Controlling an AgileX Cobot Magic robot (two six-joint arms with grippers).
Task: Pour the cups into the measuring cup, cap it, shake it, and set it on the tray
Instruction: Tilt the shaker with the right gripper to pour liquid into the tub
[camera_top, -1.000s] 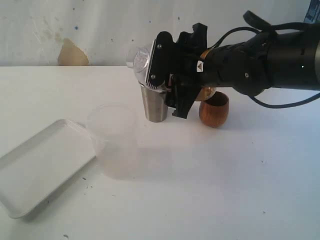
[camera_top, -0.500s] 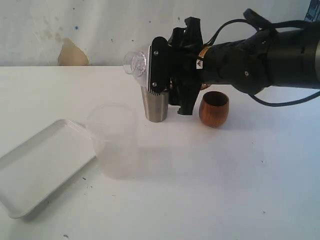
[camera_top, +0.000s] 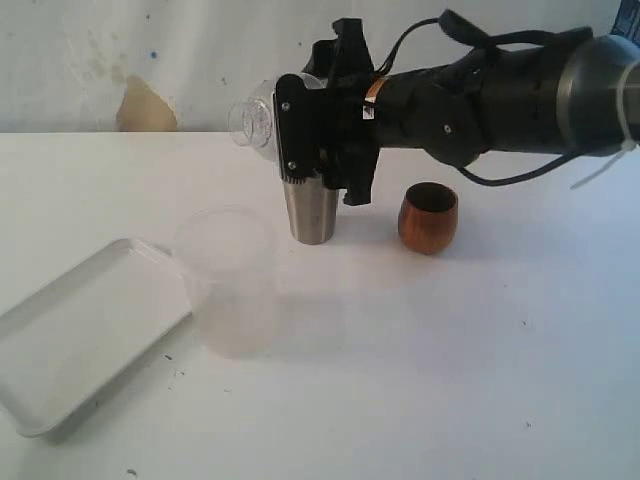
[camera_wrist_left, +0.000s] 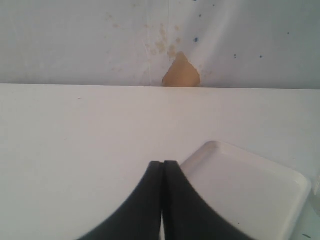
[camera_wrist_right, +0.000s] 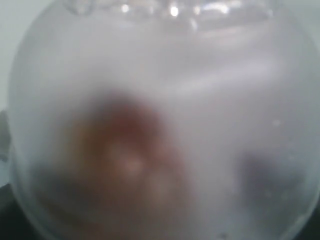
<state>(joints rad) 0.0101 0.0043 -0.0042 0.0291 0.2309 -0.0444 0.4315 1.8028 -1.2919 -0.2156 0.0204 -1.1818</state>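
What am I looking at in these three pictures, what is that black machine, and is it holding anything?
It is a robot with two arms, each ending in a pinching tool. One picture comes from a camera off the arms; the other two come from cameras on the wrists. On the white table stand a steel tumbler, a brown wooden cup and a frosted cup, beside a flat white tray. The right tool holds a clear plastic container on its side above the tumbler. That container fills the blurry right wrist picture. The left tool is shut and empty, near the tray.
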